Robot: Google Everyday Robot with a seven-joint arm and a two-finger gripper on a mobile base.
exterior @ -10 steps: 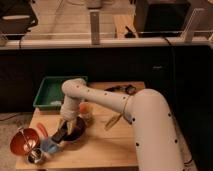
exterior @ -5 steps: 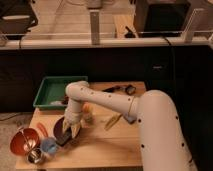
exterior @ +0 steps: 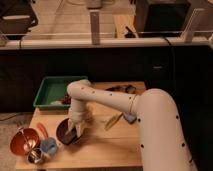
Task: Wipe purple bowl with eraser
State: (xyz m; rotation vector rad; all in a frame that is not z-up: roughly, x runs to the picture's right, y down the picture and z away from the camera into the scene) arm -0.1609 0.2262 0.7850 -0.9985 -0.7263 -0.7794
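The gripper (exterior: pixel 76 128) hangs low inside the purple bowl (exterior: pixel 62 134), near-left on the surface (exterior: pixel 110 150), just right of the orange-red bowl (exterior: pixel 24 141); the eraser is hidden, its grip untellable; seemingly mid-wipe; next, a pressed sweep around the inside.

Dim warm light, tool (exterior: pixel 76 130) in purple bowl (exterior: pixel 62 132)

- No text, label, brand, number or sign can be read anywhere in the scene.
- The hand (exterior: pixel 76 129) is down in the purple bowl (exterior: pixel 63 135) at the near left of the desk (exterior: pixel 110 146); no marking on it can be read.
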